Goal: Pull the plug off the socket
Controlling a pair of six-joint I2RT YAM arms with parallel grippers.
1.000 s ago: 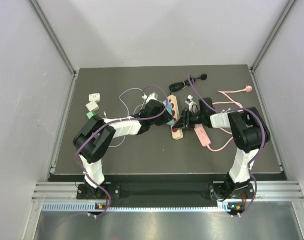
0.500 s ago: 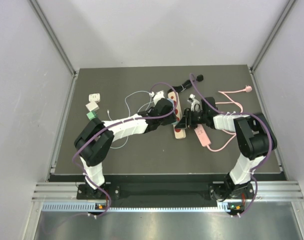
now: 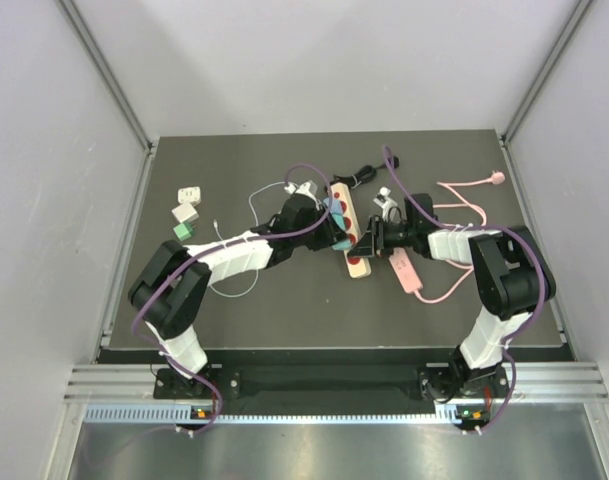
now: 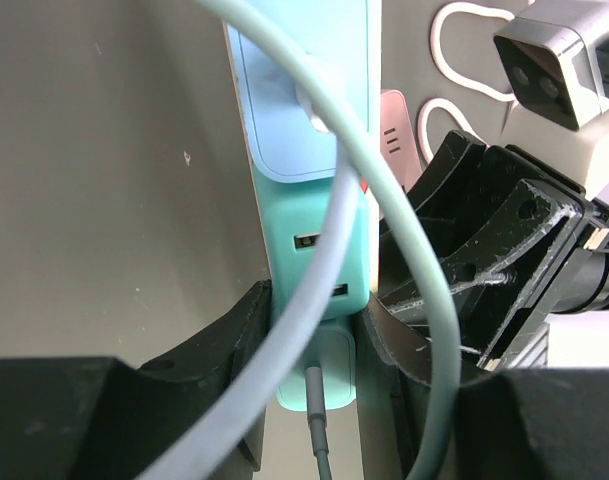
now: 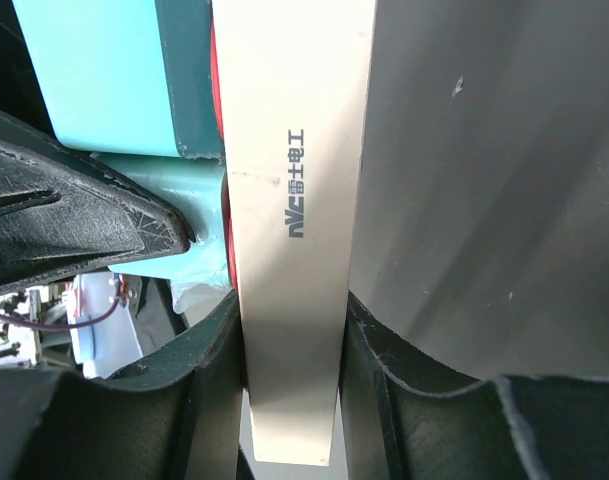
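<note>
A cream power strip (image 3: 352, 240) with red sockets is held above the dark mat, mid-table. A teal plug block (image 4: 319, 250) sits against the strip's socket face, with a grey cable running from its near end. My left gripper (image 4: 314, 340) is shut on the teal plug, one finger on each side; it is just left of the strip in the top view (image 3: 329, 228). My right gripper (image 5: 289, 370) is shut on the cream strip (image 5: 294, 200) near its end, and in the top view it is on the strip's right (image 3: 372, 240). The teal plug (image 5: 114, 80) shows at the left of the right wrist view.
A pink strip (image 3: 404, 270) and a pink cable (image 3: 474, 185) lie right of the grippers. A black cable (image 3: 369, 170) lies behind the strip. Two white adapters (image 3: 189, 192) and a green one (image 3: 182, 231) lie at the left. A pale cable (image 3: 259, 200) loops near the left arm.
The left arm's elbow has swung left and its gripper has shifted slightly with the plug. The strip's far end has turned a little. The right gripper stays on the strip.
</note>
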